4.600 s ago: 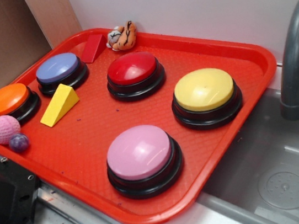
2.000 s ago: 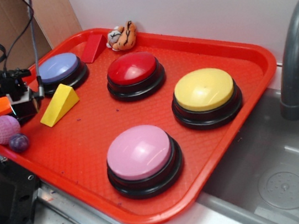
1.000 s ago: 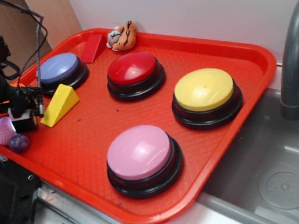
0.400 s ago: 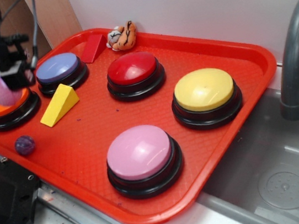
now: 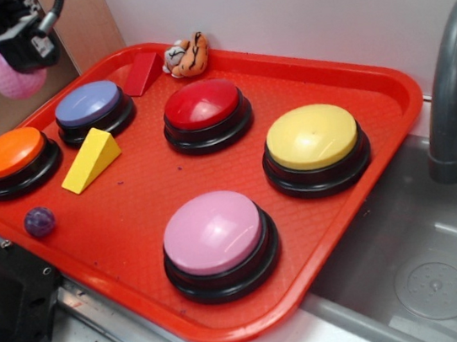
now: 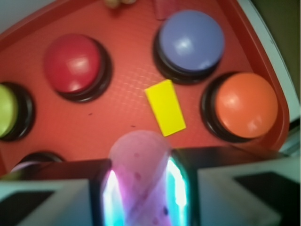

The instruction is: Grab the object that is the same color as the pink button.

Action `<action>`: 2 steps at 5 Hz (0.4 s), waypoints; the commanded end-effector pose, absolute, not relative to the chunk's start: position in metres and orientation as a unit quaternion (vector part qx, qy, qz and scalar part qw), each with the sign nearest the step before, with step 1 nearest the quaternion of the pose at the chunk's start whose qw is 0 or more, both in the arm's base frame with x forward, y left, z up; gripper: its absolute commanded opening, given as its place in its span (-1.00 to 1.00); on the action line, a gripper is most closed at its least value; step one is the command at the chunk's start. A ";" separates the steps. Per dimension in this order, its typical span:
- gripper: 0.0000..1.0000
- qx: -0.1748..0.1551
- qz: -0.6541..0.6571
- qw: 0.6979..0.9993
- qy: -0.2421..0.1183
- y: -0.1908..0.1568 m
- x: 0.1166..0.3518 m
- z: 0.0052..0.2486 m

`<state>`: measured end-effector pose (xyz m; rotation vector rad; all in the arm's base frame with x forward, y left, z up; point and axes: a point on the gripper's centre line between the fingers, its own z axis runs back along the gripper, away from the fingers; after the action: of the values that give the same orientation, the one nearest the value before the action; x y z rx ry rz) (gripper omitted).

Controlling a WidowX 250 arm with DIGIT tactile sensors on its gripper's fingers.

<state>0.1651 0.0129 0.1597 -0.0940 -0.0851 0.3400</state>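
My gripper (image 5: 10, 55) is at the top left of the exterior view, high above the tray, shut on the pink ball (image 5: 16, 78). In the wrist view the pink ball (image 6: 139, 174) is squeezed between the two lit fingers, and the gripper (image 6: 139, 193) sits at the bottom edge. The pink button (image 5: 213, 233), a glossy pale pink dome on a black base, sits at the tray's front, far from the gripper. In the wrist view only a sliver of it (image 6: 23, 165) shows at the lower left.
The red tray (image 5: 135, 235) also holds an orange button (image 5: 10, 153), a blue-lilac button (image 5: 89, 104), a red button (image 5: 203, 105), a yellow button (image 5: 312, 136), a yellow wedge (image 5: 91, 159), a red wedge (image 5: 141, 72), a purple marble (image 5: 39, 221) and a toy tiger (image 5: 188, 56). A sink (image 5: 431, 279) and faucet (image 5: 454, 80) stand right.
The gripper came down over the pink ball at the tray's left edge, closed on it and lifted it up and back. The purple marble stayed on the tray.
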 end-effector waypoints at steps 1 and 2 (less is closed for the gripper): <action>-1.00 -0.013 0.141 0.987 -0.078 -0.003 0.184 0.174; 1.00 -0.013 0.141 0.987 -0.078 -0.003 0.184 0.174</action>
<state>0.1844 -0.0081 0.1599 -0.0239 -0.1051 0.2844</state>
